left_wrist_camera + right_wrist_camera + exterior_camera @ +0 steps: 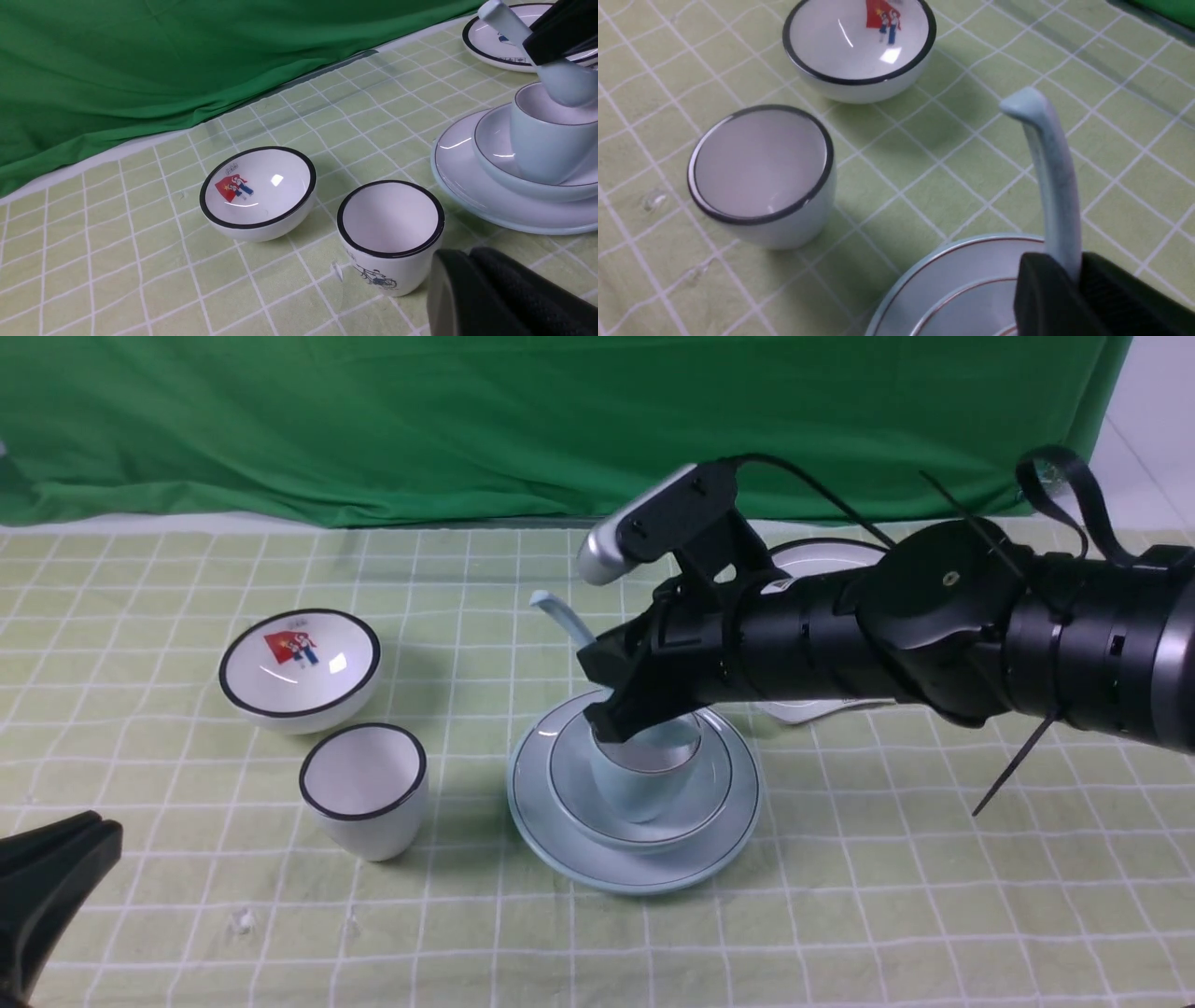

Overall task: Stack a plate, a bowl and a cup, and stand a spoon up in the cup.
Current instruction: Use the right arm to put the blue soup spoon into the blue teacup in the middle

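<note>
We call 12 o'clock the way that points away from the robot.

The pale blue plate (635, 875) lies flat near the middle of the desk (887, 915). The desk has a light green cover with white squares. The pale blue bowl (705, 798) sits in the middle of the plate. The pale blue cup (644, 789) stands upright inside the bowl. The three make one stack.

The right tool (614, 719) reaches in from 3 o'clock and hangs just over the mouth of the cup. It is closed on the spoon (560, 613), pinching it low on the handle. The round end of the spoon is at the mouth of the cup. We cannot tell if it touches the bottom. The handle sticks up and leans toward 11 o'clock.

The left tool (84, 845) is at 8 o'clock from the stack, well apart from it. Its two fingers are pressed together.

A white cup (364, 789) with a black rim stands near the plate at 9 o'clock. A white bowl (299, 667) with a red picture sits at 10 o'clock. A white plate (826, 560) with a black rim lies at 1 o'clock, partly hidden by the right arm. A green cloth (467, 420) hangs at the far edge.
</note>
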